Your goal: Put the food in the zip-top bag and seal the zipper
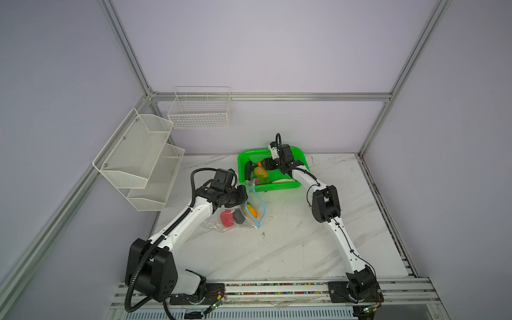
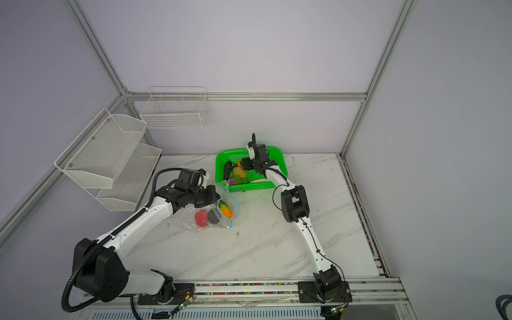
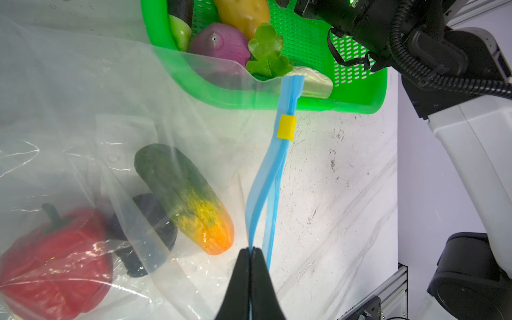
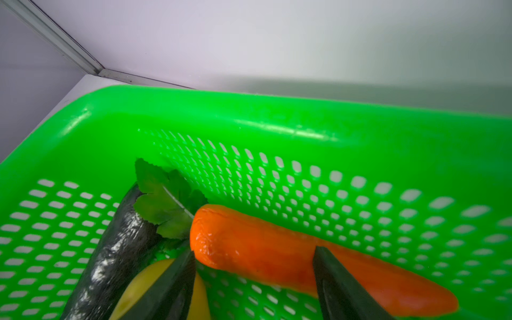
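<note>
Zip-top bag [image 3: 69, 91]: three vegetables [image 3: 182, 194] inside

Top views overlook everything; both close wrist views share the basket [image 3: 346, 104].

- You've got a bright green perforated basket [image 1: 277, 188] at the back of the white marble-look tabletop [image 1: 277, 249]; the top is scuffed with dark marks.
- On your left wall: two-tier white mesh shelf [image 1: 138, 158].
- On the back wall: white wire basket [image 1: 199, 113], near the aluminium frame corner [image 1: 149, 95].
</note>
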